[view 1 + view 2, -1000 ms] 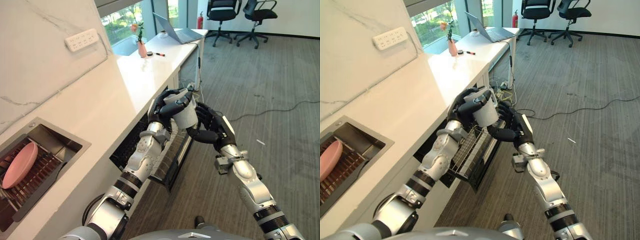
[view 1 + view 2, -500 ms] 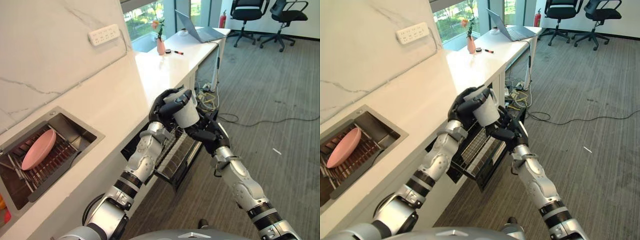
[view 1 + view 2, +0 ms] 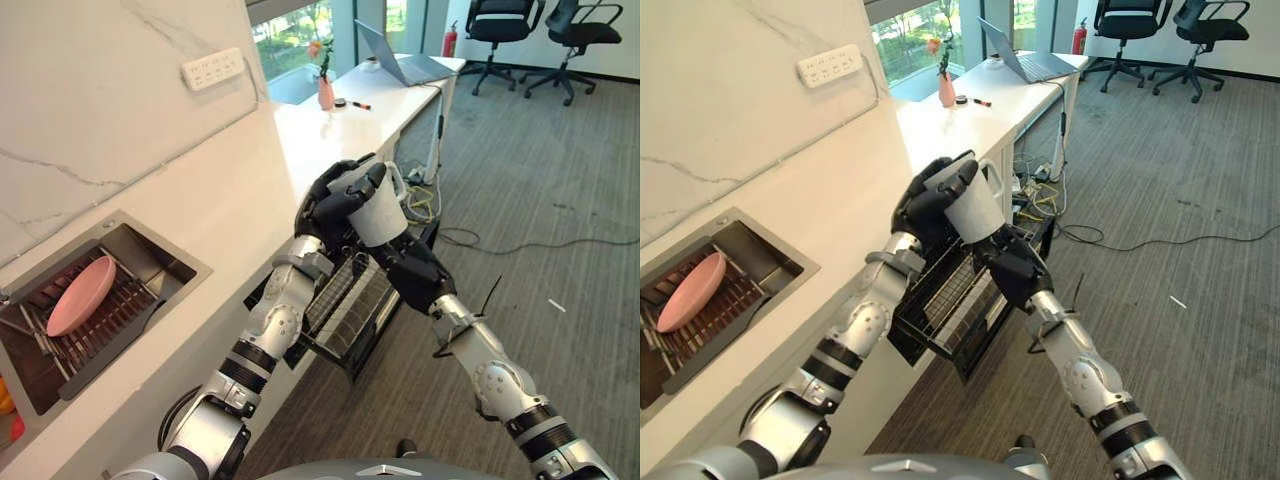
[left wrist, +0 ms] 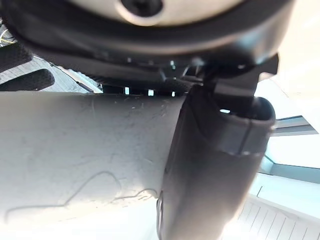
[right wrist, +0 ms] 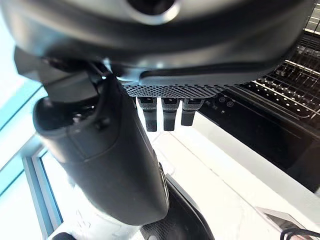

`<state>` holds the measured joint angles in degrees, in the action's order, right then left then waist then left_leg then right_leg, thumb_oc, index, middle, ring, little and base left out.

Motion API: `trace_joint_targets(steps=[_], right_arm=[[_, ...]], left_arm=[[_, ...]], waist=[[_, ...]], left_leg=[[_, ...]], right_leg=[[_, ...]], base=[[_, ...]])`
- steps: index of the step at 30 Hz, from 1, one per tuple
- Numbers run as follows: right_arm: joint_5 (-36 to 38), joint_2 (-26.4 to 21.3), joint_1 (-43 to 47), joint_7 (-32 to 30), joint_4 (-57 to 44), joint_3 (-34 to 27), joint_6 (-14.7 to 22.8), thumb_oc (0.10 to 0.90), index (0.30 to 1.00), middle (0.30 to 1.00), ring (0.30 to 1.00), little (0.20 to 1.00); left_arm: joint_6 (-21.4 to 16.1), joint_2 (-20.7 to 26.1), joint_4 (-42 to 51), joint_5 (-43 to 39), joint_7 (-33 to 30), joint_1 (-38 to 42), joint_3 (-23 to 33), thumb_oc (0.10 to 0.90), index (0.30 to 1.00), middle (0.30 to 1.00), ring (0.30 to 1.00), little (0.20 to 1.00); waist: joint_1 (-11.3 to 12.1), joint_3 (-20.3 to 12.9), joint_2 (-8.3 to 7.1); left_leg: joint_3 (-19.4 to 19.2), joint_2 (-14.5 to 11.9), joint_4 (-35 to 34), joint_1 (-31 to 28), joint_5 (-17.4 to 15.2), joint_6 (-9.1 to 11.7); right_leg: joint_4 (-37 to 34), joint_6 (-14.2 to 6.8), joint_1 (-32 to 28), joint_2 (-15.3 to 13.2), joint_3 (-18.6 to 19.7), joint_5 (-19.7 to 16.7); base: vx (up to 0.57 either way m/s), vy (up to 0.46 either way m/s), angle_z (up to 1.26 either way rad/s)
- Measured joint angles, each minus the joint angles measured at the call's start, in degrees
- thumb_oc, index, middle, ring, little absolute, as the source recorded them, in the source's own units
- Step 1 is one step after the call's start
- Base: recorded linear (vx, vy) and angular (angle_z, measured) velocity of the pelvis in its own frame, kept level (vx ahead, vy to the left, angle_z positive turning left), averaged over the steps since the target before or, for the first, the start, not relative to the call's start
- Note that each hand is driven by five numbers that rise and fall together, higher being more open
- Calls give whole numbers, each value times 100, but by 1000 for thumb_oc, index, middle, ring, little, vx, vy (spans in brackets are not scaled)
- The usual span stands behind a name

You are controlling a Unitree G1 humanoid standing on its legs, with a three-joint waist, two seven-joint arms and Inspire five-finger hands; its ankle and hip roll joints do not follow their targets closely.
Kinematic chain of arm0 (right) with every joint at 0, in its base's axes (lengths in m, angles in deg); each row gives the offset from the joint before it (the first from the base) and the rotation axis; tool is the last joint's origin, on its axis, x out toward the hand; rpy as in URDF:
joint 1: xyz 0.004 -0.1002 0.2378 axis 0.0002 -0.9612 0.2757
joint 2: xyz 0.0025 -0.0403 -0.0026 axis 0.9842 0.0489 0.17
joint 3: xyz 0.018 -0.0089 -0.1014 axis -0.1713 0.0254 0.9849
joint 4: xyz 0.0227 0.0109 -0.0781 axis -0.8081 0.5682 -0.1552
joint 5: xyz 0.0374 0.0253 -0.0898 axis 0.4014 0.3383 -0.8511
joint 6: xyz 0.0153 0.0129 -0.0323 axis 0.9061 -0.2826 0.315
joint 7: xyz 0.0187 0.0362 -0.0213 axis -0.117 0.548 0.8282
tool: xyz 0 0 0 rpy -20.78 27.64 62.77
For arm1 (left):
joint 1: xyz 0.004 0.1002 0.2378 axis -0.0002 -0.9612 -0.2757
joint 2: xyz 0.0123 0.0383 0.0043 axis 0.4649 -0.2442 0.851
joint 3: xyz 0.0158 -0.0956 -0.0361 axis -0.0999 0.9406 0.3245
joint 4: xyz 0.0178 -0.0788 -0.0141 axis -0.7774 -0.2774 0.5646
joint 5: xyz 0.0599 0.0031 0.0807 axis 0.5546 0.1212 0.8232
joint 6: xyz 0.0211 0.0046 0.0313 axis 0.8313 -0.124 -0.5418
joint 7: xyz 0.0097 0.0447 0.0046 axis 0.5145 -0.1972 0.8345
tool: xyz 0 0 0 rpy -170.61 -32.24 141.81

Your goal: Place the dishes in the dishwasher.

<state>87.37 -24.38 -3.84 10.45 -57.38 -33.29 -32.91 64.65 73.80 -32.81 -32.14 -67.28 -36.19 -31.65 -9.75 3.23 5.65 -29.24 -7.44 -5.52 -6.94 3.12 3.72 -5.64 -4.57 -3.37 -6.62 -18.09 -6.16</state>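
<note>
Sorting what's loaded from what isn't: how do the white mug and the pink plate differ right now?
The white mug is held up by the left hand, above the pulled-out dishwasher rack, with the right hand under it; the pink plate rests untouched in the sink rack. The mug is tall with a handle; the plate is flat and shallow. Neither dish is in the dishwasher yet.

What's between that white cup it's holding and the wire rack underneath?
The right hand, just under the white cup and above the pulled-out wire rack; both eye views show it.
</note>
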Motion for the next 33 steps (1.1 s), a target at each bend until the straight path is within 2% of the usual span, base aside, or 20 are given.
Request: trace_joint_targets(steps=[3,6,7,10,11,13,15,25,29,33], right_arm=[[-33,-349,-27,379,-25,33,-150,800,900,900,900,900],[-527,-858,-26,627,-77,34,-337,800,900,900,900,900],[-916,-1086,-29,690,-76,-8,-389,800,900,900,900,900],[-1203,-1086,-31,704,-76,-41,-442,800,900,900,900,900],[-1704,-1326,23,847,-77,-48,-530,800,900,900,900,900],[-2055,-1464,59,893,-70,-81,-541,800,900,900,900,900],[-2099,-1369,73,878,-102,-294,-538,800,900,900,900,900],[-2005,-1104,156,1123,-251,-244,-715,800,900,900,900,900],[-1788,-785,147,992,-226,-289,-736,800,900,900,900,900],[-1681,-667,147,879,-223,-275,-736,800,900,900,900,900]], left_arm=[[91,105,-23,-19,277,-43,34,400,300,300,300,300],[276,262,-45,5,546,-88,-110,400,300,300,300,300],[356,350,-120,133,681,-112,-147,400,300,300,300,300],[386,371,-219,240,698,-139,-169,400,300,300,300,300],[397,485,-232,566,735,-80,-165,400,300,300,300,300],[376,575,-238,813,750,-47,-160,400,300,300,300,300],[372,605,-240,944,766,-61,-130,400,300,300,300,300],[370,538,-241,1119,1012,-74,-162,400,300,300,300,300],[328,530,-236,1114,1016,-105,-79,400,300,300,300,300],[314,560,-223,1115,1014,-106,-62,400,300,300,300,300]], waist=[[-5,1,-7],[-6,2,-12],[-12,7,-26],[-54,19,-49],[-120,20,-50],[-133,21,-58],[-180,30,-82],[-127,27,-87],[-125,24,-92],[-89,22,-94]], left_leg=[[-4,-2,4,-8,0,0],[-3,-2,2,-12,0,0],[-7,-8,6,-16,0,0],[-22,-25,0,-24,4,6],[-40,-21,27,-20,5,7],[-51,-22,-2,-23,5,7],[-76,-37,-2,-25,5,8],[-62,-42,-1,-29,8,13],[-60,-43,-2,-30,9,14],[-58,-43,-2,-29,10,15]], right_leg=[[1,6,-6,5,7,-5],[1,-2,-11,2,1,1],[1,-1,-10,11,12,1],[1,-1,-6,30,39,0],[1,0,17,27,79,-1],[1,-1,13,26,74,-1],[1,0,26,41,89,-2],[0,5,14,49,75,-5],[0,5,13,50,73,-5],[1,4,12,48,72,-5]], base=[[0,0,0],[0,0,0],[0,0,0],[6,5,-5],[6,9,-5],[2,2,-5],[9,1,-6],[0,0,0],[0,0,0],[0,0,0]])
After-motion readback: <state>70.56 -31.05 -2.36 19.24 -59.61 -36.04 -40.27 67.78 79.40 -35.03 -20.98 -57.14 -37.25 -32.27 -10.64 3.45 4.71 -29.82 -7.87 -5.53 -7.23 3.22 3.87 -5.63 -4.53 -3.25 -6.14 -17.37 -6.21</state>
